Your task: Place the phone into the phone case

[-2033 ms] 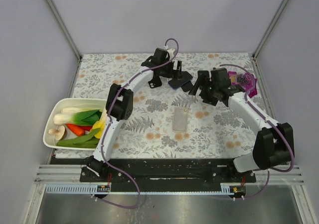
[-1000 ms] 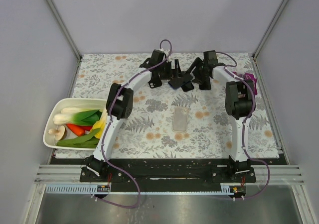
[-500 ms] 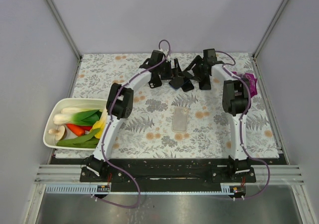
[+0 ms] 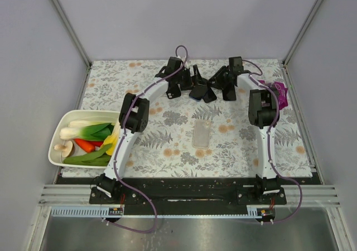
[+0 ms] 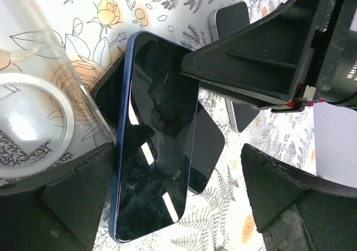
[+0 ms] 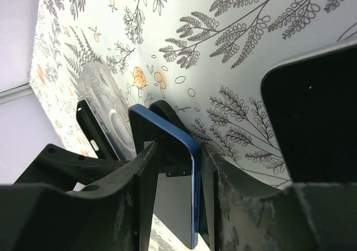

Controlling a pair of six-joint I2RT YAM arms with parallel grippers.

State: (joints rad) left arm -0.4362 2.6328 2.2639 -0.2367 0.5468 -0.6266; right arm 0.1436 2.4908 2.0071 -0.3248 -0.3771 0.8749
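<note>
The phone [image 5: 153, 150] is dark blue with a black screen. It lies tilted on a second dark phone [image 5: 209, 145] at the back middle of the table [image 4: 167, 145]. My left gripper [image 5: 178, 167] is open wide around it, with the phone's long edge beside the left finger. In the right wrist view the phone [image 6: 175, 206] stands edge-on inside my right gripper [image 6: 178, 156]. One finger is against its back and the other close over the screen; a firm clamp does not show. A clear phone case [image 4: 202, 133] lies alone in mid-table. Another clear case with a white ring [image 5: 33, 111] lies by the phones.
A third dark phone [image 5: 231, 19] and a black case [image 6: 86, 122] lie in the same cluster. A white tub of vegetables [image 4: 83, 139] sits at the left edge and a purple packet [image 4: 279, 92] at the back right. Grey walls enclose the table.
My right arm swung inward by the phones at the back, and its jaws narrowed around the blue phone. The left gripper shifted slightly left and stayed open.
</note>
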